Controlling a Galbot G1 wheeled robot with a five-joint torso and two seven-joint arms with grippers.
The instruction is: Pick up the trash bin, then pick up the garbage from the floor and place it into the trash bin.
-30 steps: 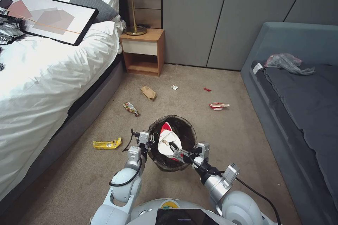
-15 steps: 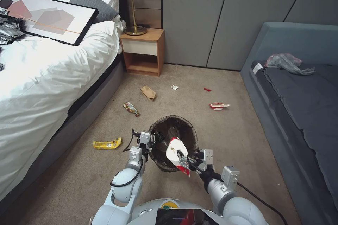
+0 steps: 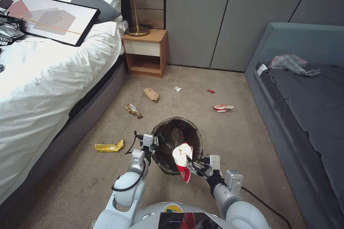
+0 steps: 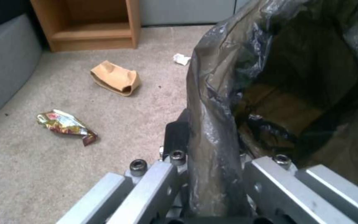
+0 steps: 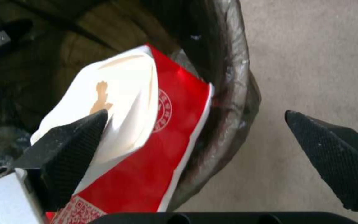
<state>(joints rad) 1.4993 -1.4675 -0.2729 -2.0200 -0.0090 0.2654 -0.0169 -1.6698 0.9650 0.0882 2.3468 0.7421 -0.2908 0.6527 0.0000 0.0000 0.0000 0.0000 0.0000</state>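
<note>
The trash bin (image 3: pixel 168 134), lined with a dark bag, hangs above the carpet with my left gripper (image 3: pixel 157 139) shut on its near-left rim. In the left wrist view the bag-covered rim (image 4: pixel 212 93) runs between the fingers of that gripper (image 4: pixel 212 155). My right gripper (image 3: pixel 191 164) is at the bin's near-right rim, its jaws wide apart. A crushed red-and-white cup (image 5: pixel 125 102) leans on one finger (image 5: pixel 71 143) and over the rim (image 5: pixel 233 93). More garbage lies on the floor: a yellow wrapper (image 3: pixel 109 146), a colourful wrapper (image 3: pixel 133 110), a brown paper bag (image 3: pixel 151 94) and another cup (image 3: pixel 223 107).
A white bed (image 3: pixel 43 78) runs along the left, a grey sofa (image 3: pixel 308 107) along the right. A wooden nightstand (image 3: pixel 145 53) with a lamp stands at the far wall. A white scrap (image 3: pixel 177 88) and a red scrap (image 3: pixel 210 91) lie on open carpet beyond the bin.
My right gripper, with the red-and-white cup at it, has drawn back from over the bin's mouth to its near-right rim. The left gripper and bin have barely moved.
</note>
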